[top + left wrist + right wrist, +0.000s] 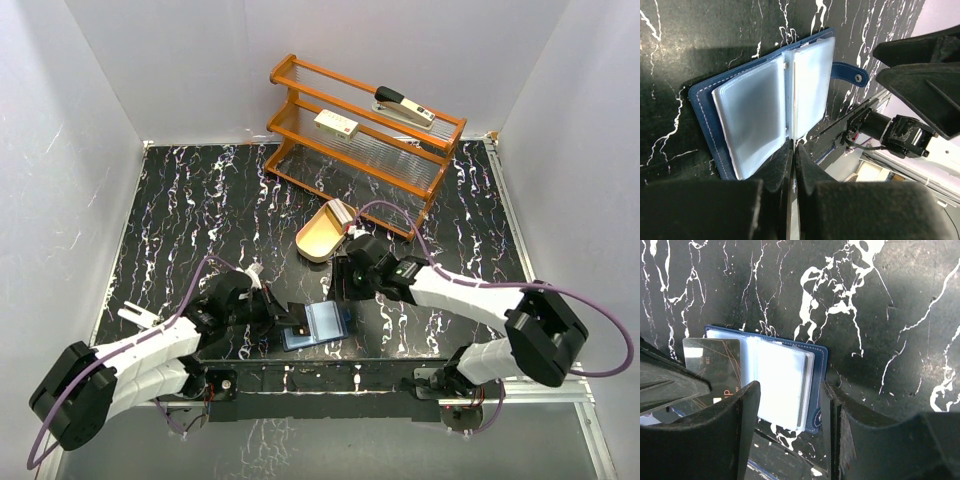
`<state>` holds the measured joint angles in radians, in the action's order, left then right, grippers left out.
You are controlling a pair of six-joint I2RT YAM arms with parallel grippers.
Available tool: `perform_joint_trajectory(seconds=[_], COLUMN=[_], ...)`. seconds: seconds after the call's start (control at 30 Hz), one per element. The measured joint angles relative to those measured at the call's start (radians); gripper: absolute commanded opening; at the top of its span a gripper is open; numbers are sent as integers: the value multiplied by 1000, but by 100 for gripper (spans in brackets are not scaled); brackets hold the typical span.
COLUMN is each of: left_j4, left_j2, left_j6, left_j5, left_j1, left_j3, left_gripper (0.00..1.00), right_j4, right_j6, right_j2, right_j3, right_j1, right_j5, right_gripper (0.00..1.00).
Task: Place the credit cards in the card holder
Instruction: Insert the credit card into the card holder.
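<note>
The right gripper [790, 395] is held open above the card holder [785, 380], its two fingers spread to either side of the right-hand page, and nothing is gripped between them. The left gripper [791, 150] is seen fully closed at the near-left edge of the holder. A thin pale sliver shows between its fingers, judged to be the credit card [712, 365] viewed edge-on. From the right wrist that card appears dark and glossy and is laid over the left-hand page, one edge against the left fingers. The holder is spread open and flat on the black marbled table [200, 200], just ahead of the arm bases and between the two grippers. Its pale pockets are turned up and its snap tab [850, 74] is thrown out to one side. Farther back, what look like more pale cards [341, 210] are propped at the far end of the tan tray [310, 245]. The step in hand is judged to be the seating of this card in a pocket, and whether its leading edge is already inside cannot be told. Next, the card's edge must be lined up with a pocket mouth and slid in flat. The open right fingers are well placed for the holder to be pressed down so that it is not pushed along the table.
</note>
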<state>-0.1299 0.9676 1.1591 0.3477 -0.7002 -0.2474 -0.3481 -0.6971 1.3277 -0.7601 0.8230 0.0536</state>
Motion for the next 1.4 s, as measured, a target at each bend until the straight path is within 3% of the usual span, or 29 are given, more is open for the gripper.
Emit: perform_joint_trajectory(seconds=[0.43,0.8,1.4], left_j4=[-129,-186,-113], left_j2=[94,180,166], left_j6=[4,1,-83], left_j5=[82,117,154], left_j1=[18,18,18], left_j3=[6,34,-26], left_gripper=[0,0,0], right_j4=[-42,-65,-68], right_j6=[76,91,89], right_j2=[149,196,202], right_j3=[-52,-56,-65], right_j1=[35,118,144], right_j5=[3,-60,-113], right_gripper=[45,31,25])
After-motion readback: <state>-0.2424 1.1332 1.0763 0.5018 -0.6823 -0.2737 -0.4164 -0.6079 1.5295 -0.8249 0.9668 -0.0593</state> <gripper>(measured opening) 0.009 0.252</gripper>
